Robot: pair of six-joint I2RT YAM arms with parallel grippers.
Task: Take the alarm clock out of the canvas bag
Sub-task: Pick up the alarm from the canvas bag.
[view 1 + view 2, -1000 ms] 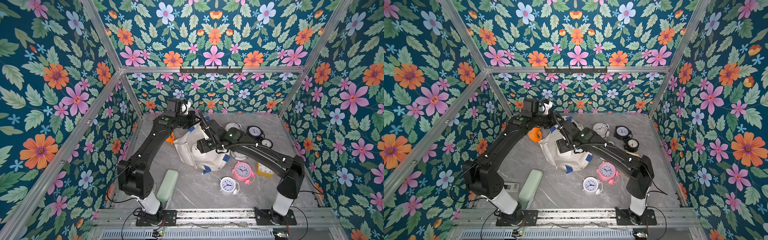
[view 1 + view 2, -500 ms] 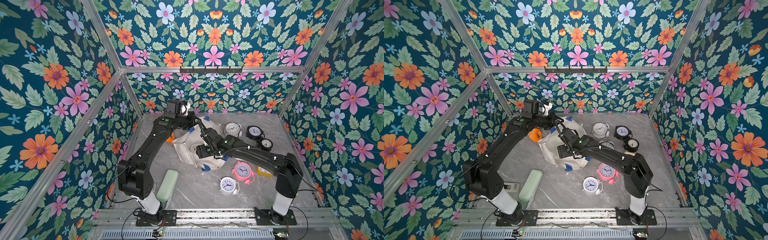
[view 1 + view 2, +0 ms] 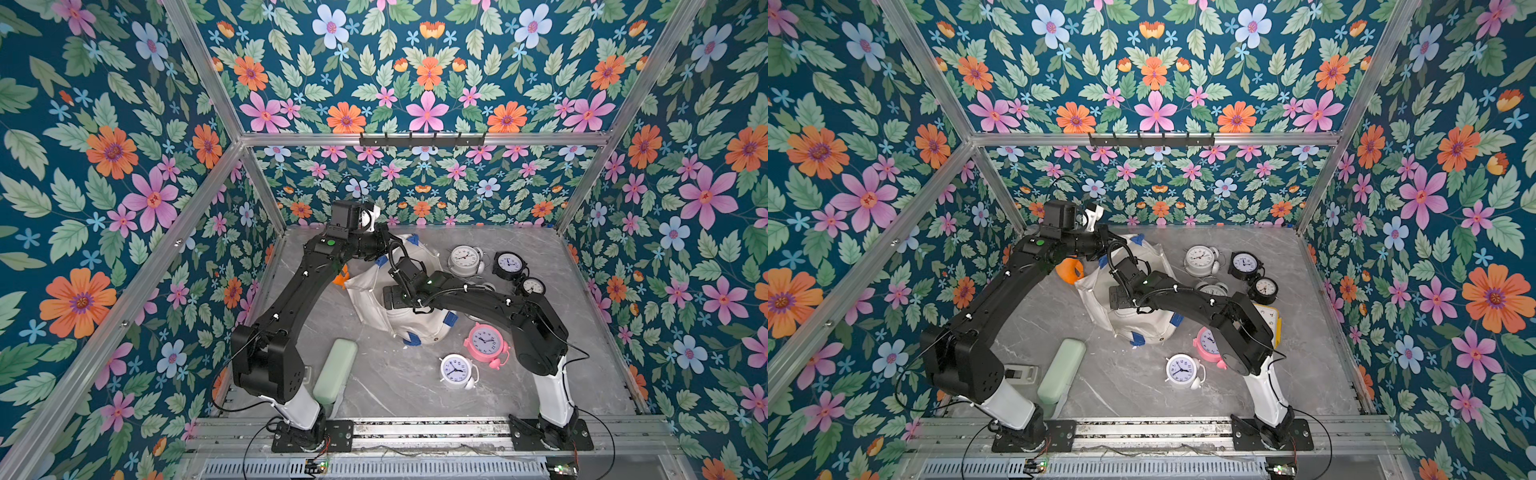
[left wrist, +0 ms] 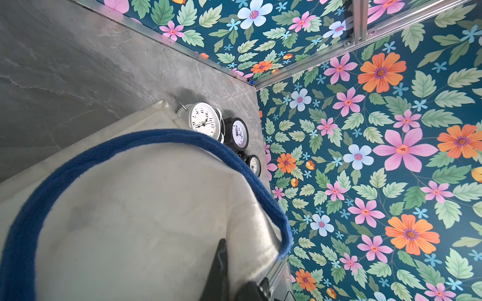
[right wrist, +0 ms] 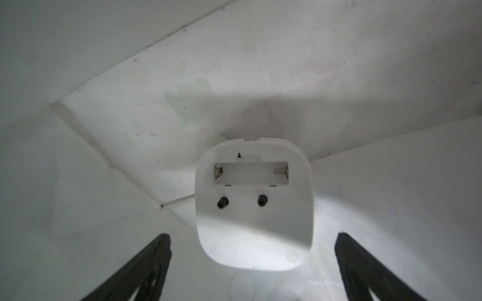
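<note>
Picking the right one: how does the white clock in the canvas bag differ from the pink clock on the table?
The white clock is a rounded square inside the canvas bag; the pink clock is round, out on the table. The white clock shows its back, battery bay empty; the pink clock shows its dial. Neither is held.
</note>
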